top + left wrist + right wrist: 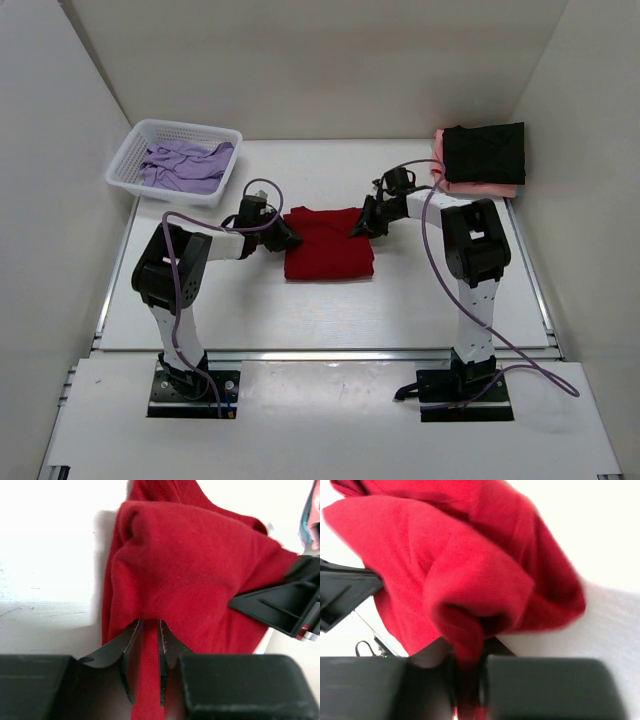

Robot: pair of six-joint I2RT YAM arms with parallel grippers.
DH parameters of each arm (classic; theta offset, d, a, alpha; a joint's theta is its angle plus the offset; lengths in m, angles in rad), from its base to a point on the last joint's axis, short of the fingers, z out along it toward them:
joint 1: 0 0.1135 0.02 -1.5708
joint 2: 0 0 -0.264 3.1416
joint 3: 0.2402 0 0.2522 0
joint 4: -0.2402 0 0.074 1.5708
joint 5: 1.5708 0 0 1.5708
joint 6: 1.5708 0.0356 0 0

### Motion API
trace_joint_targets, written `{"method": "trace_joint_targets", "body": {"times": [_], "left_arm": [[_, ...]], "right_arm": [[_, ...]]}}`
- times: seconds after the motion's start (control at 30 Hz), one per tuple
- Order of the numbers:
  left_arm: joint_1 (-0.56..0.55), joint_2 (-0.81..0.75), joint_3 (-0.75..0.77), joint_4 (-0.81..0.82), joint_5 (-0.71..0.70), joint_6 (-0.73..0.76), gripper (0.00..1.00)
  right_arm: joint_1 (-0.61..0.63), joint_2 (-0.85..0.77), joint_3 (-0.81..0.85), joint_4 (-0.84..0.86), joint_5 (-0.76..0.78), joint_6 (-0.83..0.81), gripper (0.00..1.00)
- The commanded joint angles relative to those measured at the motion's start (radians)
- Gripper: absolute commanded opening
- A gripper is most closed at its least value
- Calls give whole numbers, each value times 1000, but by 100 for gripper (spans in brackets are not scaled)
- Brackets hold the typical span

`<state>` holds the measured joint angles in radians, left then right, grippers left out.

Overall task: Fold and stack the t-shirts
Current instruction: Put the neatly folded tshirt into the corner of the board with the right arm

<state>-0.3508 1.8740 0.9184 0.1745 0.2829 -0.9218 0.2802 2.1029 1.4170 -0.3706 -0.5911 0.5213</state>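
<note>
A folded bright red t-shirt (328,246) lies mid-table between both grippers. My left gripper (283,235) is shut on its left edge; in the left wrist view red cloth (190,575) runs between the narrow jaws (149,630). My right gripper (362,224) is shut on its upper right corner; in the right wrist view a bunched fold of red cloth (470,585) is pinched between the jaws (467,652). A black t-shirt (484,152) lies folded on a salmon pink one (480,187) at the far right. A pale lavender t-shirt (185,165) lies crumpled in the basket.
A white plastic mesh basket (128,158) stands at the far left corner. White walls enclose the table on the left, back and right. The right gripper's black finger (280,605) shows in the left wrist view.
</note>
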Motion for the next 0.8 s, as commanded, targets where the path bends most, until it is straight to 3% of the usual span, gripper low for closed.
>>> {"method": "trace_joint_targets", "body": {"times": [0.0, 0.1, 0.2, 0.23, 0.27, 0.3, 0.33, 0.4, 0.5, 0.77], "left_arm": [[18, -13, -38, 32, 13, -2, 29], [32, -39, -64, 98, 54, -12, 30], [65, -84, -93, 149, 100, -14, 35], [67, -94, -110, 175, 126, -21, 29], [78, -113, -160, 266, 156, -52, 10], [91, -133, -196, 427, 201, -122, 3], [96, -144, -257, 589, 226, -202, 0], [111, -148, -308, 716, 277, -251, 0], [113, -157, -242, 617, 358, -163, 11], [113, -185, -239, 628, 381, -151, 11]], "right_arm": [[-12, 22, -32, 38, -21, 28, 0], [-52, 22, -12, 27, -42, -27, 0], [-73, 29, 118, -126, 101, -194, 0], [-78, 26, 178, -189, 176, -225, 0], [-73, 25, 201, -233, 250, -284, 0], [-72, 22, 230, -234, 278, -328, 0], [-82, 10, 246, -229, 319, -371, 0], [-105, -9, 264, -221, 359, -417, 1], [-124, -4, 333, -217, 428, -494, 0], [-203, 98, 653, -254, 536, -771, 0]]}}
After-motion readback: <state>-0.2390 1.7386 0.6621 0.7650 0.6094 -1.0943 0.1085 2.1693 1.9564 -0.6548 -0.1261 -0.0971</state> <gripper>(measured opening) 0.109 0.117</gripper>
